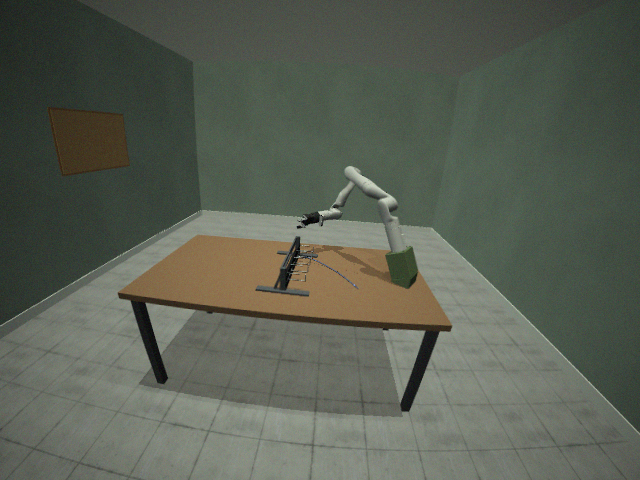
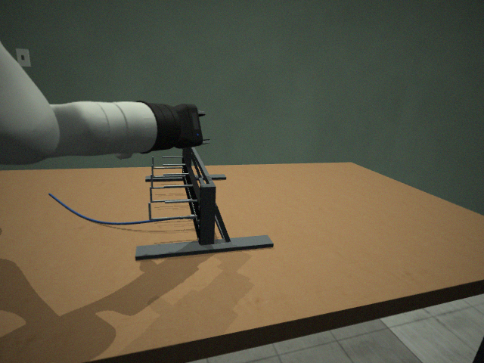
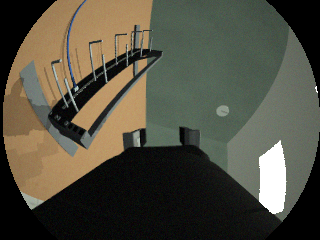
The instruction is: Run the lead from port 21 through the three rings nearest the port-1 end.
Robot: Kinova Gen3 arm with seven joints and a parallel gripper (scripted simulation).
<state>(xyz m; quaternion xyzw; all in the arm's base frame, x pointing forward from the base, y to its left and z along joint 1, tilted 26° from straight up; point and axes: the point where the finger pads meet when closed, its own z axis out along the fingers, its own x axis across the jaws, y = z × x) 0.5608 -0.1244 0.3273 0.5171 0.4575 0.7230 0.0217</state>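
Note:
The grey rack [image 1: 285, 268] [image 2: 206, 211] [image 3: 34, 83] stands upright on the table [image 1: 206, 268] [image 2: 352, 218] [image 3: 114, 14]. Its row of wire rings [image 1: 302, 266] [image 2: 150, 193] [image 3: 94, 54] juts out towards the robot. The blue lead [image 1: 336, 272] [image 2: 89, 221] [image 3: 70, 34] leaves the panel low at one end and curves away over the table top. Its free end lies on the table. I cannot tell whether it passes through the ring beside it. My gripper [image 1: 299, 222] [image 2: 203, 126] [image 3: 162, 134] is open and empty, held level above the rack's top bar.
The arm's green base [image 1: 403, 266] stands at the table's right edge in the top view. The arm's shadow falls across the table on the rings' side of the rack. The rack stands well in from every table edge.

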